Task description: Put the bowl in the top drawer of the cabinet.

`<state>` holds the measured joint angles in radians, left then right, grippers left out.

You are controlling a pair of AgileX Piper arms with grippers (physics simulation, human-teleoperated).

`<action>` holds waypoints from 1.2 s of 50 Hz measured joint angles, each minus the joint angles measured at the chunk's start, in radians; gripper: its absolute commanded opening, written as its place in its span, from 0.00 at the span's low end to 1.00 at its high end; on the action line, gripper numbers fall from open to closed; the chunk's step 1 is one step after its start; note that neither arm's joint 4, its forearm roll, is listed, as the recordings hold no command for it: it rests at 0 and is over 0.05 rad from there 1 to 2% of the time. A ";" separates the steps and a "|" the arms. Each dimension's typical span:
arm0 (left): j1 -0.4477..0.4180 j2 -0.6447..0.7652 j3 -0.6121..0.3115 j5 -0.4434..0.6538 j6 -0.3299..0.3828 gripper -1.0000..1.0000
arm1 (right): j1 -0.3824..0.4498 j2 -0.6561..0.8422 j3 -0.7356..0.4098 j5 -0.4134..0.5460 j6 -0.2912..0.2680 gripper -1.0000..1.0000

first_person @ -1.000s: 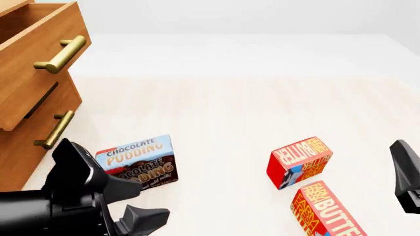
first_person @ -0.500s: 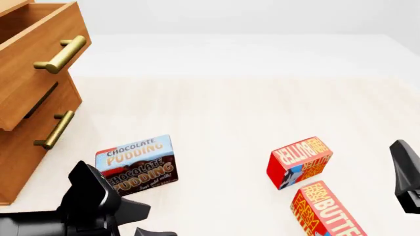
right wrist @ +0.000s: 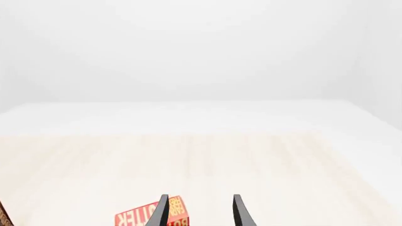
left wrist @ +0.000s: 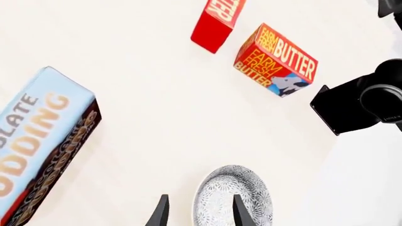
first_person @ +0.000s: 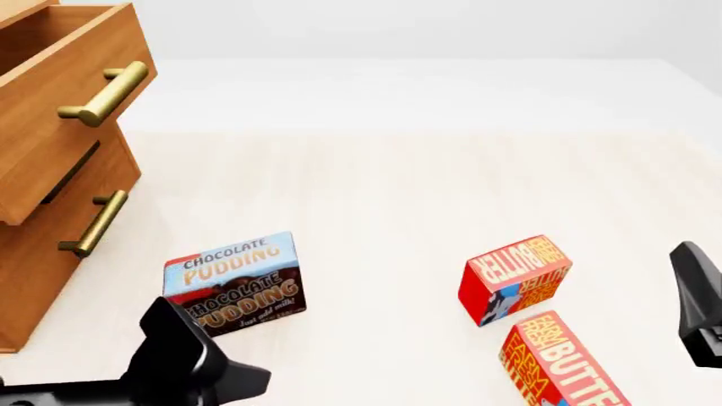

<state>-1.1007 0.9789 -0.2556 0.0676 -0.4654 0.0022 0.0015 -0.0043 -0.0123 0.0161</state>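
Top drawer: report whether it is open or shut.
Open. In the front view the top drawer juts out past the lower drawer front, and its hollow interior shows at the top left. The bowl is not in it.

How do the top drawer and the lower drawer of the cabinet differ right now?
The top drawer is pulled out, its inside open from above; the lower drawer sits further back, shut. The top drawer's handle therefore stands further out than the lower handle. Both have warm brown wood fronts and brass bar handles.

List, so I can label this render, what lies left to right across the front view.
cabinet → left arm → pudding box → upper butter box → lower butter box → right arm
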 measured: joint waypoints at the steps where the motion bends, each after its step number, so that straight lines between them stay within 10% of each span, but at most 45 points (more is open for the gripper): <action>1: -0.002 0.005 0.002 -0.007 -0.002 1.00 | 0.000 0.000 0.000 0.000 0.000 1.00; 60: -0.064 0.217 0.060 -0.262 -0.101 1.00 | -0.027 0.029 0.001 0.003 -0.007 1.00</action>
<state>-1.1642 1.1957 -0.1957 -0.1948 -0.5661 -0.0244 0.0300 -0.0031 -0.0090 0.0090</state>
